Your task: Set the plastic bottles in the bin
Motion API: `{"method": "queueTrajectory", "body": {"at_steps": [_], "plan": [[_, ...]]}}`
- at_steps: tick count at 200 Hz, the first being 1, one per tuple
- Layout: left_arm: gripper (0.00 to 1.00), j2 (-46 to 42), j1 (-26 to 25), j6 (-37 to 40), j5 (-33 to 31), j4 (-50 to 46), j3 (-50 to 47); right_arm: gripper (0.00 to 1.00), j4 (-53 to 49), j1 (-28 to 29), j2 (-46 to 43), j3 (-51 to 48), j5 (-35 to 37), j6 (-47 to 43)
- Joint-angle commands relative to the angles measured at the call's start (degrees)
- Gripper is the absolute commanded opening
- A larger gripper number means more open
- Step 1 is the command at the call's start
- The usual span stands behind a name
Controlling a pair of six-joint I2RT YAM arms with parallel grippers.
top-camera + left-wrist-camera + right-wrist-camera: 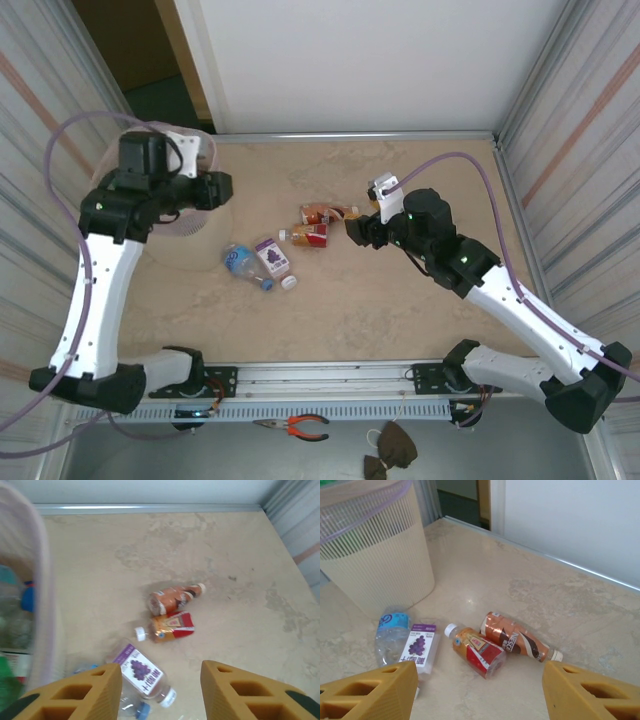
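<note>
The left gripper (161,669) hung by the right rim of the tall beige ribbed bin (380,565) at the left, fingers apart and empty; the right gripper (479,667) gaped wide, holding nothing; between them lay four plastic bottles: a copper one (515,640) lettered "NESC", a red-labelled one (477,652) just beside it, a purple grape-labelled one (420,650), and a blue-banded clear one (390,630) nearest the bin.

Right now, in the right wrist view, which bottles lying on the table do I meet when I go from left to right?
clear bottle with blue label → bottle with purple grape label → bottle with red label and white cap → brown-orange bottle
</note>
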Motion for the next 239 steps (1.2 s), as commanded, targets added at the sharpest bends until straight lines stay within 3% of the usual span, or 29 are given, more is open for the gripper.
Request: {"method": "queueTrajectory", "body": {"at_steps": [1, 36, 70, 106, 134, 160, 239], "plan": [[0.45, -2.3, -5.8, -8.3, -9.5, 2.6, -4.1, 0.66, 0.5, -0.5, 0.7, 1.7, -1.7, -0.2], [0.47, -3.8, -13.8, -21.2, -18.7, 5.0, -11.0, 0.66, 0.8, -0.9, 0.3, 0.9, -2.7, -0.3], [0.44, -8.7, -19.3, -36.1, -25.7, 12.7, -25.1, 0.66, 0.9, -1.1, -0.4, -0.3, -3.2, 0.3], [0.46, -11.3, -26.6, -50.8, -36.4, 13.9, -34.8, 0.66, 1.0, -1.6, -1.7, -1.9, -3.7, 1.1], [0.47, -8.7, -28.4, -58.6, -35.1, 14.6, -40.2, 0.66, 0.8, -1.9, -2.0, -2.5, -4.1, 1.2], [0.48, -7.2, -28.9, -62.0, -31.5, 22.4, -46.4, 0.66, 0.7, -2.0, -2.0, -3.2, -3.7, 1.4], [0.49, 1.2, -28.7, -65.5, -29.0, 28.8, -51.7, 0.66, 1.0, -2.6, -3.9, -3.9, -3.8, 1.6]]}}
